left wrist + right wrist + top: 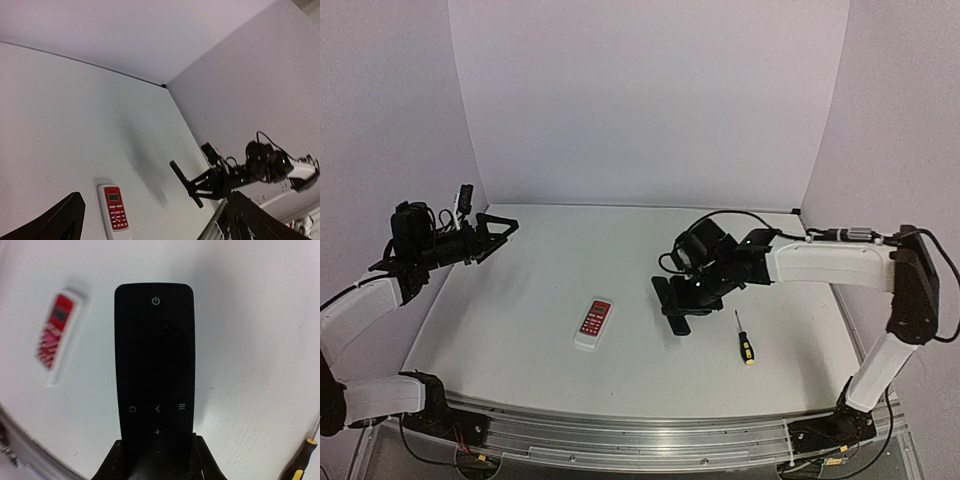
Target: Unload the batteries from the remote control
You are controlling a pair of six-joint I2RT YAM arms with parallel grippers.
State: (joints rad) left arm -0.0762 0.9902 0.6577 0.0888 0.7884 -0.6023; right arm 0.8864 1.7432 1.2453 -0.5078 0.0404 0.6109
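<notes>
Right tool [157, 452] grips the black remote control [155, 355]; left tool [498, 236] is spread wide and empty.
Nearest on the desk [570, 250] lie a yellow-and-black screwdriver [744, 338] and, well to its left, a white remote [593, 322] with a red panel. Between them and slightly farther back, the right tool's fingers [112, 462] pinch the remote control's lower end from both sides, buttons facing up. Farthest, at the left edge, the left tool hangs raised.
</notes>
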